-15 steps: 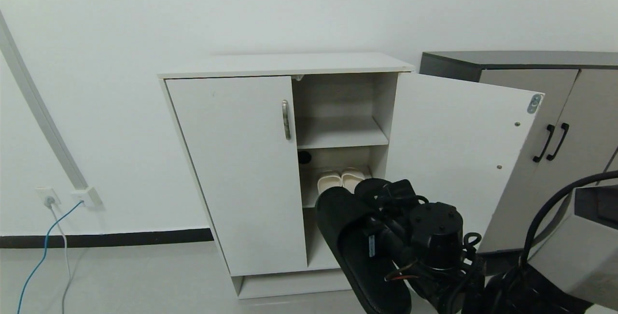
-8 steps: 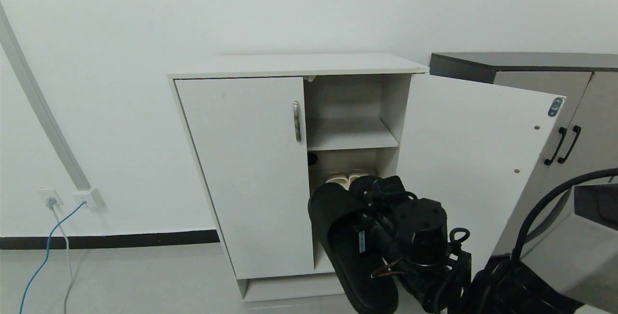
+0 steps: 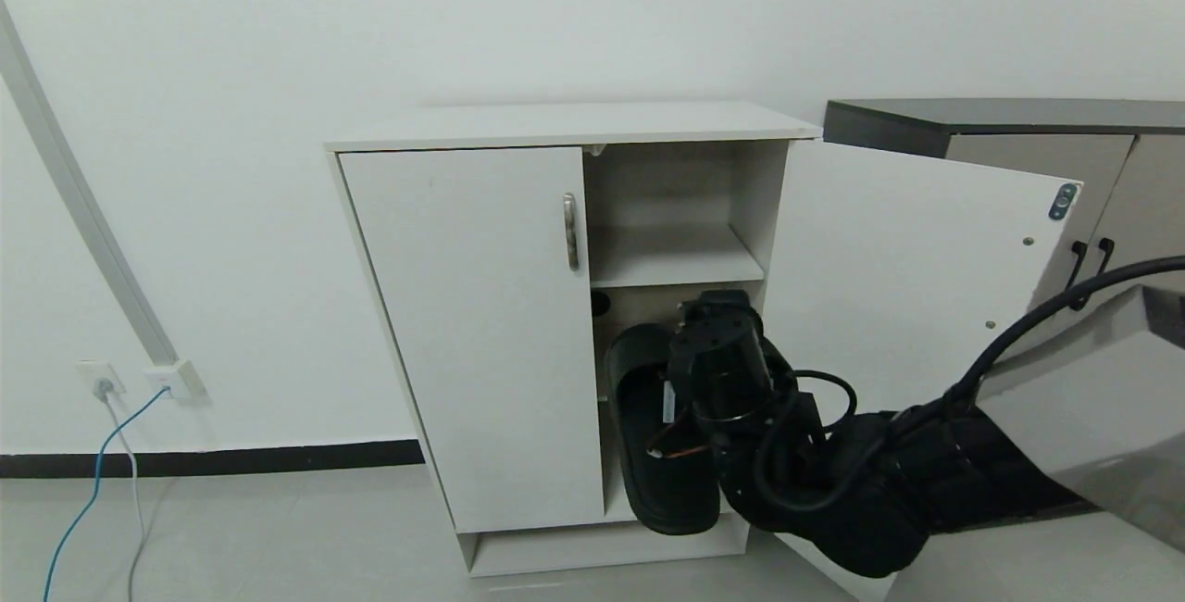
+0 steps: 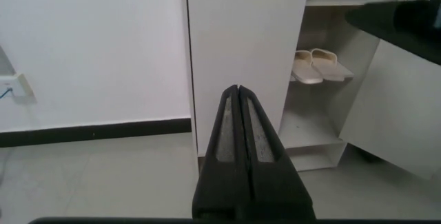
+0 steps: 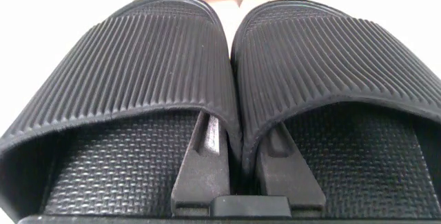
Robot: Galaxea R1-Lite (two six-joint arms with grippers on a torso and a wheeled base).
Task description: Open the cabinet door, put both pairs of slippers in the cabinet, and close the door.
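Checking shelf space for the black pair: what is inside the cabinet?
A cream pair of slippers sits on the middle shelf. The right gripper holds the black slippers at the opening. Whatever lies behind the closed left door is hidden.

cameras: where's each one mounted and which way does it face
Head view: on the head, facing forward and down at the white cabinet, right door open; right arm holds black slippers at the opening.
Left wrist view: on the left wrist, facing the cabinet and beige slippers past shut left jaws.
Right wrist view: on the right wrist, facing the black slippers clamped in the right jaws.
Shared: cabinet, head and left wrist; black slippers, head and right wrist.
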